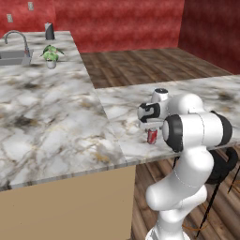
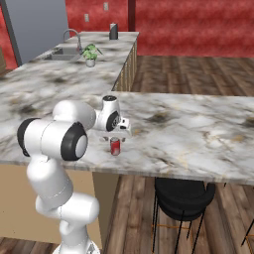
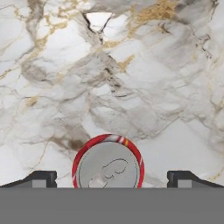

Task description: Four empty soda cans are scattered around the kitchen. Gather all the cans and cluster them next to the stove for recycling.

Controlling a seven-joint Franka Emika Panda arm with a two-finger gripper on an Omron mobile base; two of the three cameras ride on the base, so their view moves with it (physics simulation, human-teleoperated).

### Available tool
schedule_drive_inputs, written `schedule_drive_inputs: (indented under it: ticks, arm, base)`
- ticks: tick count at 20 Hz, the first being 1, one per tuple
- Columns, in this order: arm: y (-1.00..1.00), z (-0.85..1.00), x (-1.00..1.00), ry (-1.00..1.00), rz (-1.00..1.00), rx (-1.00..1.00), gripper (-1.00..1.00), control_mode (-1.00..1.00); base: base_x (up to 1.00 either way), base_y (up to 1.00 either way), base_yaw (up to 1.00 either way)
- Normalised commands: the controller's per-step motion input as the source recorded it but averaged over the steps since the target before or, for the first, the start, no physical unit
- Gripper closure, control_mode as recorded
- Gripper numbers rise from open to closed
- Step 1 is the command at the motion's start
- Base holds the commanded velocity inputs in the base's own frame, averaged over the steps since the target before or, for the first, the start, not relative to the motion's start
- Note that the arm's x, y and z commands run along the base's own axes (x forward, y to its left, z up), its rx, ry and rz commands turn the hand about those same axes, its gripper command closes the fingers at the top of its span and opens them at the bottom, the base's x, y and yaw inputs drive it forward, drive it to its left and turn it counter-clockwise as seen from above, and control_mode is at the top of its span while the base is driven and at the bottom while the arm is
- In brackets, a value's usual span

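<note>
A red soda can [image 1: 152, 136] with a silver top stands upright on the marble counter [image 1: 56, 117], close to its front edge. My gripper [image 1: 151, 127] hangs straight above it, pointing down. In the hand view the soda can [image 3: 108, 164] sits centred between my gripper's [image 3: 111, 179] two dark fingertips [image 3: 41, 178], which stand wide apart on either side without touching it. From the right, the soda can [image 2: 115, 147] shows just below the gripper [image 2: 115, 138]. The gripper is open and holds nothing. The stove is out of view.
The counter is L-shaped; a sink with a faucet [image 1: 16, 51], a small potted plant [image 1: 51, 56] and a dark jug [image 1: 49, 32] stand at its far end. A black stool [image 2: 183, 198] sits under the counter's front edge [image 2: 188, 176]. Beyond the counter lies wooden floor.
</note>
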Motion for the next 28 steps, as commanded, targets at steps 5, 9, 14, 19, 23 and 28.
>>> schedule_drive_inputs:
  ticks: [5,9,14,19,23,28]
  arm:
    - [-0.02,-0.12,0.0,0.0,0.0,0.0,-1.0,-1.0]
    - [0.0,-0.1,0.0,0.0,0.0,0.0,-1.0,-1.0]
    - [0.0,-0.09,0.03,0.0,0.0,0.0,-1.0,-1.0]
    - [0.0,-0.08,0.0,0.0,0.0,0.0,-1.0,-1.0]
    - [0.0,-0.09,0.0,0.0,0.0,0.0,1.0,-1.0]
    - [0.0,-0.05,0.0,0.01,0.0,0.0,1.0,-1.0]
  base:
    - [0.0,0.0,0.0]
    - [0.0,0.0,0.0]
    - [0.0,0.0,0.0]
    - [0.0,0.0,0.0]
    - [0.0,0.0,0.0]
    - [0.0,0.0,0.0]
